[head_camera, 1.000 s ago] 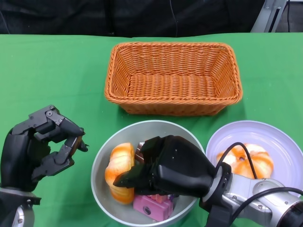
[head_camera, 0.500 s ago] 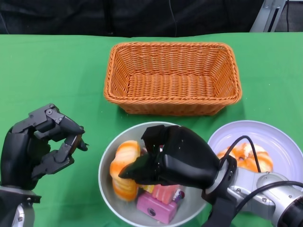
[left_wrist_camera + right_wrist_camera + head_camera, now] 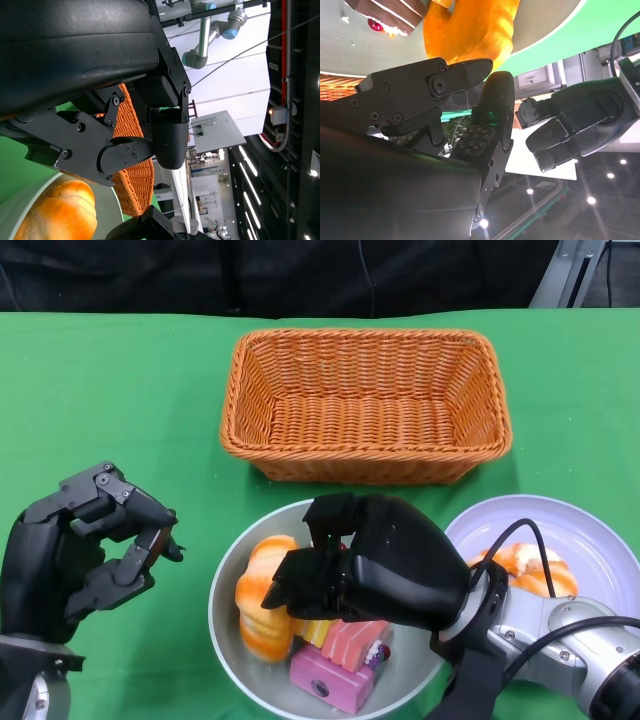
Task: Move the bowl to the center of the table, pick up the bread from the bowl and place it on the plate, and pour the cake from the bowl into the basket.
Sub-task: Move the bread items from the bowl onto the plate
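Observation:
The grey bowl (image 3: 225,580) sits near the table's front, just left of the light purple plate (image 3: 590,540). An orange bread (image 3: 260,600) lies at its left side, with pink cakes (image 3: 335,680) beside it; a chocolate cake (image 3: 390,12) shows in the right wrist view. My right hand (image 3: 385,565) hovers over the bowl, its fingers (image 3: 445,80) nearly closed and close to the bread (image 3: 470,30), holding nothing. A second bread (image 3: 525,565) lies on the plate, partly hidden by my wrist. My left hand (image 3: 75,550) stays left of the bowl, fingers curled, empty.
The wicker basket (image 3: 365,405) stands beyond the bowl, holding nothing. Green cloth covers the table. A black cable loops over my right wrist above the plate.
My right hand has risen slightly over the bowl, uncovering more of the cakes. The bowl and its bread have shifted slightly right. The left hand has not moved.

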You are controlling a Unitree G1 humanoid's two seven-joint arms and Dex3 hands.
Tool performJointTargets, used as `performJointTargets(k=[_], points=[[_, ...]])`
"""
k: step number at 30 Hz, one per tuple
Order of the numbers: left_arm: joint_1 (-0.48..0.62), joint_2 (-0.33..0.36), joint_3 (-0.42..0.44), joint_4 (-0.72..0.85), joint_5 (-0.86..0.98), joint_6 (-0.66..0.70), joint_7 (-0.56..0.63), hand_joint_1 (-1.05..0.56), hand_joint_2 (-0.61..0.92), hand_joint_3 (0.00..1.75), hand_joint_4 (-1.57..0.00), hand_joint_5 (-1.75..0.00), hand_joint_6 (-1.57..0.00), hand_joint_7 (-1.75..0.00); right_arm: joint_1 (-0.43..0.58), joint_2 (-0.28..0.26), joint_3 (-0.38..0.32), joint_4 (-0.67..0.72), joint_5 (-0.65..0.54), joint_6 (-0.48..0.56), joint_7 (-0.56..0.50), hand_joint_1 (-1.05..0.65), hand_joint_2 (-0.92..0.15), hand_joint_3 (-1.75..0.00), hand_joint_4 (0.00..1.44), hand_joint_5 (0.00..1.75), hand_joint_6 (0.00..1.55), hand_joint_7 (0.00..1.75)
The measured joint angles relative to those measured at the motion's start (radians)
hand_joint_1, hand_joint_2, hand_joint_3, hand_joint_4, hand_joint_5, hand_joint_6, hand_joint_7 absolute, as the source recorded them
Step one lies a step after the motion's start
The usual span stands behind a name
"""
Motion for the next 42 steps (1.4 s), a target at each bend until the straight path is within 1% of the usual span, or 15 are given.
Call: performJointTargets(k=[5,6,7,8,10,12,14,17,19,22,25,26,29,33,42], points=[[0.000,0.000,0.002,0.004,-0.003,0.000,-0.008,-0.13,0.78,0.64,-0.85,-1.45,-0.90,-1.10,0.000,-0.004,-0.005,-0.009,0.001,0.000,0.004,-0.28,-0.91,-0.01,0.85,1.34,0.90,0.64],[0.000,0.000,0.002,0.005,-0.003,0.000,-0.008,-0.12,0.78,0.64,-0.85,-1.45,-0.91,-1.10,0.000,-0.006,-0.005,-0.016,0.001,0.004,0.011,-0.29,-0.91,-0.01,0.85,1.31,0.90,0.62],[0.000,0.000,0.003,0.005,-0.003,0.000,-0.008,-0.12,0.78,0.64,-0.85,-1.45,-0.91,-1.10,0.000,-0.008,-0.005,-0.022,0.001,0.010,0.019,-0.30,-0.92,-0.01,0.85,1.25,0.91,0.52],[0.000,0.000,0.003,0.005,-0.003,0.001,-0.008,-0.12,0.78,0.64,-0.86,-1.45,-0.91,-1.09,0.000,-0.009,-0.005,-0.029,0.000,0.021,0.025,-0.30,-0.92,-0.01,0.85,1.23,0.94,0.44],[0.000,0.000,0.003,0.005,-0.003,0.001,-0.008,-0.12,0.78,0.64,-0.86,-1.45,-0.91,-1.09,0.000,-0.011,-0.005,-0.036,-0.001,0.040,0.038,-0.32,-0.92,-0.01,0.83,1.11,0.96,0.20],[0.000,0.000,0.004,0.005,-0.004,0.001,-0.009,-0.12,0.78,0.64,-0.86,-1.45,-0.91,-1.09,0.004,-0.013,-0.004,-0.041,-0.002,0.058,0.055,-0.33,-0.91,0.00,0.81,1.01,0.95,0.09],[0.000,0.000,0.006,0.005,-0.007,0.001,-0.016,-0.12,0.78,0.64,-0.85,-1.44,-0.91,-1.09,0.011,-0.017,-0.002,-0.054,-0.002,0.077,0.078,-0.35,-0.91,0.00,0.79,0.89,0.89,0.02],[-0.002,0.000,0.009,0.009,-0.018,-0.002,-0.019,-0.11,0.79,0.63,-0.85,-1.44,-0.90,-1.09,0.018,-0.024,-0.002,-0.083,0.000,0.098,0.130,-0.37,-0.90,0.00,0.76,0.80,0.78,0.00],[-0.007,0.000,0.011,0.013,-0.023,-0.013,-0.027,-0.12,0.79,0.62,-0.85,-1.45,-0.90,-1.10,0.025,-0.032,-0.002,-0.104,0.003,0.111,0.177,-0.41,-0.88,0.00,0.76,0.65,0.68,0.00],[-0.011,0.001,0.013,0.019,-0.027,-0.017,-0.030,-0.13,0.81,0.60,-0.85,-1.44,-0.90,-1.10,0.036,-0.037,-0.002,-0.131,0.011,0.129,0.251,-0.47,-0.87,0.00,0.77,0.50,0.57,0.00],[-0.014,0.001,0.013,0.021,-0.030,-0.017,-0.036,-0.13,0.82,0.58,-0.85,-1.44,-0.90,-1.10,0.047,-0.041,-0.003,-0.161,0.022,0.150,0.309,-0.51,-0.88,0.00,0.76,0.40,0.51,0.00],[-0.014,0.001,0.014,0.022,-0.030,-0.017,-0.036,-0.13,0.82,0.57,-0.84,-1.44,-0.89,-1.10,0.051,-0.043,-0.003,-0.169,0.022,0.156,0.322,-0.53,-0.88,0.00,0.75,0.37,0.50,0.00],[-0.015,0.001,0.015,0.022,-0.032,-0.017,-0.039,-0.14,0.85,0.51,-0.83,-1.45,-0.89,-1.09,0.057,-0.049,-0.003,-0.202,0.020,0.185,0.362,-0.62,-0.88,0.00,0.75,0.22,0.51,0.01],[-0.015,0.002,0.016,0.022,-0.032,-0.017,-0.045,-0.14,0.87,0.46,-0.83,-1.44,-0.89,-1.09,0.061,-0.050,-0.002,-0.226,0.014,0.206,0.366,-0.65,-0.86,0.00,0.76,0.18,0.55,0.01],[-0.015,0.002,0.021,0.026,-0.026,-0.028,-0.043,-0.14,0.89,0.41,-0.84,-1.41,-0.88,-1.10,0.066,-0.032,0.006,-0.226,-0.017,0.253,0.366,-0.66,-0.86,0.00,0.78,0.17,0.54,0.01]])
